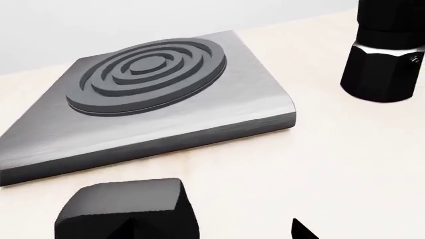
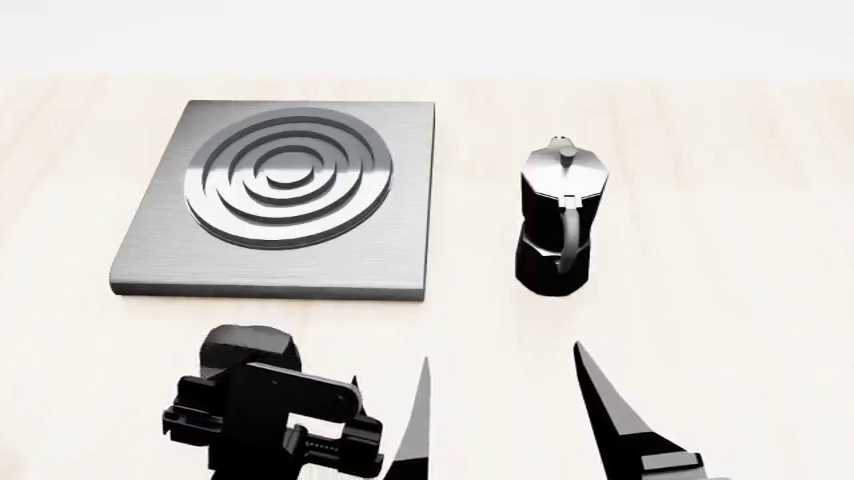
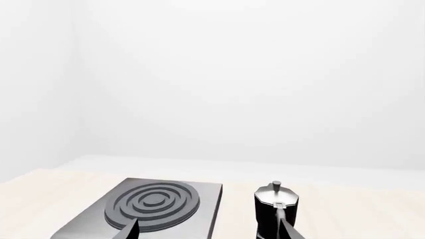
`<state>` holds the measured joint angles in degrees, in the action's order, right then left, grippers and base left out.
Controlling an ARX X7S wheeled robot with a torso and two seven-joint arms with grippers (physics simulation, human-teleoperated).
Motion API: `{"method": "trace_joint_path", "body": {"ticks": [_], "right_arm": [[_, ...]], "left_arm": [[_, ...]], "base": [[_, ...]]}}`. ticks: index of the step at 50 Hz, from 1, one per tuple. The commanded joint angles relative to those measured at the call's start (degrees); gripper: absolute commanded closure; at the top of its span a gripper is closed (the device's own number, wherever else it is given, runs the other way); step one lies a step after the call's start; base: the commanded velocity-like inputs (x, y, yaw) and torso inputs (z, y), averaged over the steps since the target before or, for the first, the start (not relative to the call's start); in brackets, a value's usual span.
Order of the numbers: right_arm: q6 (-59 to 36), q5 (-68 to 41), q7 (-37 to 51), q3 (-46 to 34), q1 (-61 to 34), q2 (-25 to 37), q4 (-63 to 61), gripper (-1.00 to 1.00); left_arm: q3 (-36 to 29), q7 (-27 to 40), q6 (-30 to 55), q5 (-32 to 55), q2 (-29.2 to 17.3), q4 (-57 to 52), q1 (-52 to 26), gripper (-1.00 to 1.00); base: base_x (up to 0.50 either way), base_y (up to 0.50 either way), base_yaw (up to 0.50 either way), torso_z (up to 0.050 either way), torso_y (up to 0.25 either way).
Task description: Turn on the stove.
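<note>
Head view shows the stove [image 2: 280, 200], a flat grey slab with a raised ring burner [image 2: 288, 178], lying on the pale table [image 2: 747, 200] at the left side. The moka pot [image 2: 561, 222] stands upright to the right of the stove, apart from it, with its handle turned toward the robot.

Near the robot, the left gripper [image 2: 247, 350] is low over the table, just in front of the front edge of the stove. It is seen from behind and its body hides the fingers, so I cannot tell if they are spread or closed. In the left wrist view the dark blunt knob [image 1: 126, 209] is close to the front edge of the slab, and only a small tip of another dark part shows beside it.

The right gripper [image 2: 501, 410] is to the right of the left one. Its two thin pointed fingers [image 2: 607, 410] stand clearly apart with nothing between them. In the right wrist view the pot is seen beside one fingertip [image 3: 287, 230].
</note>
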<state>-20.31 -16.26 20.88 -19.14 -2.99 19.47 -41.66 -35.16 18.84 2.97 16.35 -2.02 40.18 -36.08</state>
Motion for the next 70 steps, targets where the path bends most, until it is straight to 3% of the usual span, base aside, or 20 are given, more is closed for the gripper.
{"method": "trace_joint_path", "body": {"ticks": [1, 28, 45, 70], "right_arm": [[0.1, -0.3, 0.2, 0.0, -0.1, 0.3, -0.1, -1.0], [0.2, -0.6, 0.5, -0.5, -0.3, 0.8, 0.0, -1.0], [0.2, -0.9, 0.8, -0.6, -0.5, 1.1, -0.1, -1.0], [-0.2, -1.6, 1.5, -0.5, -0.5, 1.7, -1.3, -1.0]], "left_arm": [[-1.5, -0.1, -1.9, 0.5, 1.2, 5.2, -3.2, -1.0], [-7.1, 0.8, -5.2, 5.5, 1.4, 11.1, -5.7, -1.0], [-9.1, 2.7, -3.0, 7.6, -0.8, 5.6, -4.7, -1.0], [-11.4, 13.1, 10.7, 12.0, -15.8, -41.6, 8.8, -1.0]], "base": [[0.0, 0.0, 0.0, 0.0, 0.0], [0.0, 0.0, 0.0, 0.0, 0.0], [0.0, 0.0, 0.0, 0.0, 0.0], [0.0, 0.0, 0.0, 0.0, 0.0]]}}
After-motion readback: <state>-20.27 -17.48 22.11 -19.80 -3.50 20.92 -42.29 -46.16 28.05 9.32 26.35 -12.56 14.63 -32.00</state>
